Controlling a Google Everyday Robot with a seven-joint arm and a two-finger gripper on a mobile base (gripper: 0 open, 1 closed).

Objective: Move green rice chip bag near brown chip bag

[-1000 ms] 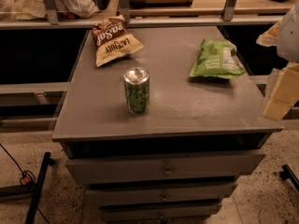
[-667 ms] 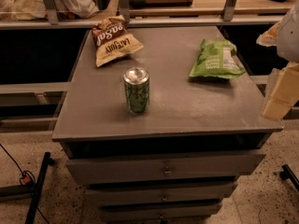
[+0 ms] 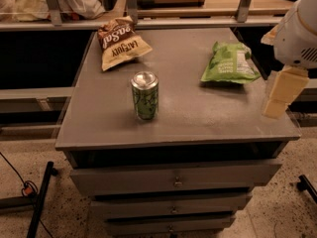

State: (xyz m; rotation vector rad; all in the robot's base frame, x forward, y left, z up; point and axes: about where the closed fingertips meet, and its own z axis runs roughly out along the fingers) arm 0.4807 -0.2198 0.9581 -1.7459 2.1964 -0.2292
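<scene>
The green rice chip bag (image 3: 229, 63) lies flat on the right rear part of the grey cabinet top (image 3: 198, 113), white label panel facing up. The brown chip bag (image 3: 119, 42), brown above and cream below, lies at the left rear corner, well apart from the green bag. My gripper (image 3: 275, 108) hangs on the white arm at the right edge of the view, over the cabinet's front right edge. It is to the right of and nearer than the green bag, not touching it and holding nothing.
A green drink can (image 3: 145, 95) with a silver top stands upright at the middle front of the top, between the two bags and nearer. Drawers (image 3: 173, 182) sit below the top. A shelf rail with metal posts (image 3: 198, 21) runs behind.
My gripper and arm have shifted a little to the left, toward the cabinet top. The bags and the can have not moved.
</scene>
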